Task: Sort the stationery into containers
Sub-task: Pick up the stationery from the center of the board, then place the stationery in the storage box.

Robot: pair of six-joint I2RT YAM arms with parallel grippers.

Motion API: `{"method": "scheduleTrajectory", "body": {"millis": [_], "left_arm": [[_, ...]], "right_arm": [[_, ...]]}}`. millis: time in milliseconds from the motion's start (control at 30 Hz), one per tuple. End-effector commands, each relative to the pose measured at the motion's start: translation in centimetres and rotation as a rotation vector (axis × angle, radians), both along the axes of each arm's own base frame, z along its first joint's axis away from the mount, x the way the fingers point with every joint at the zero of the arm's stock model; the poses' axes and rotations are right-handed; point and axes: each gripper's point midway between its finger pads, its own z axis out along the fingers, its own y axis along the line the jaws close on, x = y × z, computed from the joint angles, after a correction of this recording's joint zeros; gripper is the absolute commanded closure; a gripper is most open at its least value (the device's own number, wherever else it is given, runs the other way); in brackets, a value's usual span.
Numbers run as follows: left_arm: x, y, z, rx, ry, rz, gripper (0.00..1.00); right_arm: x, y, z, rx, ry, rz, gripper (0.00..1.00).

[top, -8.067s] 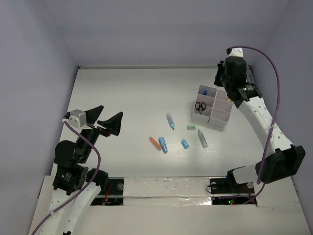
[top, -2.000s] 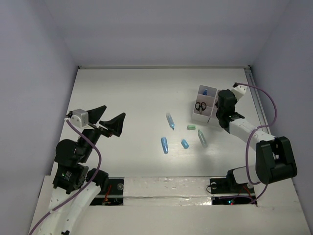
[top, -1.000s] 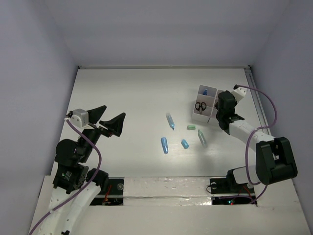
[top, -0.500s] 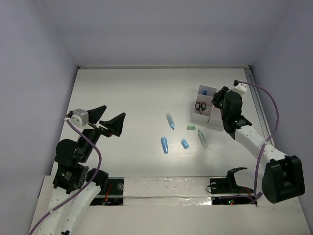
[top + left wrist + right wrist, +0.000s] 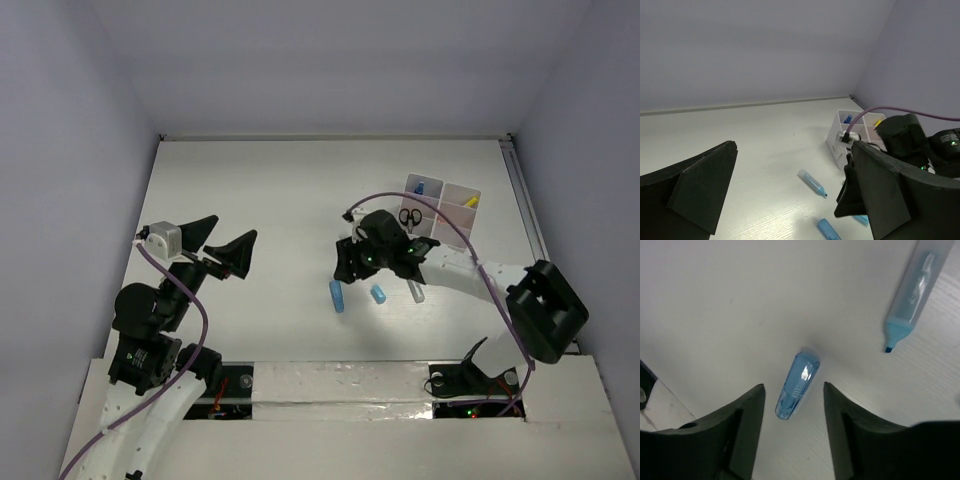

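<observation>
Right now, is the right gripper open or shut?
Open: the right gripper straddles the blue tube, fingers clear of it.

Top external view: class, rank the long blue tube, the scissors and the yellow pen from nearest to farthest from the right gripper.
From the right gripper:
1. Long blue tube, right at its fingertips, on the near side.
2. Scissors, farther back and to the right.
3. Yellow pen, farthest right, towards the back.

Open table (image 5: 250, 190) left of the blue marker (image 5: 336, 296); white boxes (image 5: 455, 205) farther back to its right.
</observation>
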Motion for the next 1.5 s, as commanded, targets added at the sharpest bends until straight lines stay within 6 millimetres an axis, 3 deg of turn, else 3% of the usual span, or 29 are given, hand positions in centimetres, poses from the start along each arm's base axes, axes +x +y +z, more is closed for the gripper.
{"method": "scheduleTrajectory", "body": {"millis": [0,200,400,500,567,600,633,733,867,933,1000,1067,1100,1133,1167,1200,1233,1267,1300,1333,1367,1467], "left_arm": [[-0.3,0.0,2.0,-0.028,-0.057,-0.007,0.01],[-0.4,0.0,2.1,-0.028,-0.06,-0.01,0.01],[-0.6,0.0,2.2,-0.031,-0.066,-0.013,0.01],[-0.7,0.0,2.3,-0.031,-0.071,-0.014,0.01],[-0.8,0.1,2.3,-0.032,-0.074,-0.014,0.01],[-0.8,0.1,2.4,-0.034,-0.074,-0.013,0.01],[-0.9,0.1,2.4,-0.034,-0.078,-0.013,0.01],[-1.0,0.3,2.5,-0.035,-0.083,-0.01,0.01],[-1.2,0.3,2.7,-0.038,-0.086,-0.009,0.01],[-1.1,0.3,2.6,-0.037,-0.085,-0.007,0.01],[-1.1,0.3,2.6,-0.037,-0.085,-0.007,0.01],[-1.2,0.2,2.6,-0.037,-0.085,-0.016,0.01],[-1.2,0.1,2.6,-0.038,-0.084,-0.018,0.01],[-1.3,0.2,2.6,-0.038,-0.088,-0.016,0.01],[-1.3,0.2,2.6,-0.038,-0.086,-0.016,0.01],[-1.3,0.2,2.6,-0.038,-0.086,-0.018,0.01],[-1.3,0.2,2.6,-0.038,-0.088,-0.017,0.01],[-1.4,0.2,2.7,-0.039,-0.089,-0.018,0.01],[-1.4,0.2,2.7,-0.038,-0.09,-0.019,0.01],[-1.4,0.2,2.7,-0.039,-0.092,-0.019,0.01],[-1.4,0.2,2.7,-0.037,-0.093,-0.02,0.01],[-1.5,0.1,2.8,-0.036,-0.096,-0.022,0.01]], "right_arm": [[-1.3,0.7,-0.9,-0.073,0.057,0.064,0.4],[-2.1,2.6,-3.9,-0.15,0.104,0.084,0.31],[-2.5,4.4,-5.8,-0.212,0.106,0.09,0.31],[-2.6,4.1,-7.2,-0.303,0.105,0.074,0.38],[-1.9,3.9,-7.5,-0.362,0.073,0.048,0.47],[-1.5,2.8,-7.8,-0.417,0.061,0.019,0.56],[-1.4,3.0,-7.6,-0.435,0.044,0.011,0.71],[-0.7,2.3,-7.0,-0.463,0.013,-0.028,0.86],[1.3,2.4,-3.4,-0.425,-0.098,-0.1,0.88],[3.0,2.0,-0.2,-0.379,-0.179,-0.162,0.9],[5.7,0.6,2.6,-0.304,-0.231,-0.248,0.9],[8.1,-1.2,7.4,-0.172,-0.322,-0.356,0.91],[9.9,-4.4,7.7,-0.155,-0.328,-0.441,0.91],[10.5,-6.3,10.6,-0.079,-0.375,-0.509,0.91],[11.2,-8.1,11.6,-0.052,-0.406,-0.57,0.91],[13.0,-11.5,13.4,-0.014,-0.475,-0.696,0.9],[13.0,-13.5,12.6,-0.018,-0.476,-0.752,0.9],[13.1,-15.3,14.4,0.029,-0.522,-0.814,0.89],[14.0,-18.4,15.4,0.049,-0.573,-0.92,0.89],[13.9,-20.2,14.3,0.034,-0.572,-0.964,0.89],[14.1,-21.6,15.1,0.057,-0.599,-1.009,0.89],[14.4,-26.6,14.1,0.065,-0.627,-1.154,0.89]]}}
